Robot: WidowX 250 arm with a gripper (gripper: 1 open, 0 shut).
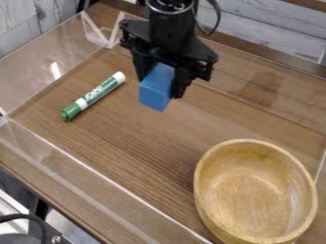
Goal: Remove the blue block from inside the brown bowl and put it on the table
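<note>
The blue block (155,89) hangs upright between the black fingers of my gripper (163,76), which is shut on its upper part. It is held over the middle of the table (140,162), its lower end close to the wood; I cannot tell whether it touches. The brown bowl (254,190) sits at the lower right with nothing inside it, well apart from the block.
A green-and-white marker (93,95) lies on the table just left of the block. Low clear acrylic walls (51,157) run along the table's edges, with a raised clear corner piece (95,33) at the back left.
</note>
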